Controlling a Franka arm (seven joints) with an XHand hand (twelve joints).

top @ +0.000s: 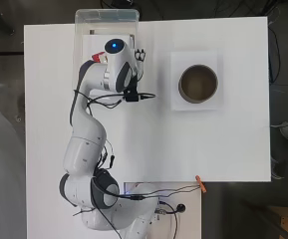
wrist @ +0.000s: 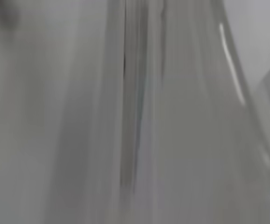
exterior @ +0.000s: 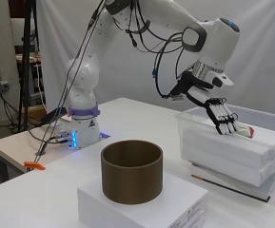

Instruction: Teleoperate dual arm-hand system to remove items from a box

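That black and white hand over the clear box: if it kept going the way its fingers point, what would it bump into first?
Probably the rim of the clear bin; the hand points down at its edge.

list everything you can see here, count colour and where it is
clear plastic box: one, transparent, far end of the table under the hand
white flat boxes: at least two, stacked inside the clear box
small red and white item: one, on top of the stack
brown cylinder: one, open-topped, standing on a white box
white box: one, under the cylinder
orange clamp: one, at the table edge near the arm's base
hand: one, black and white, fingers straight, pointing down at the edge of the clear box
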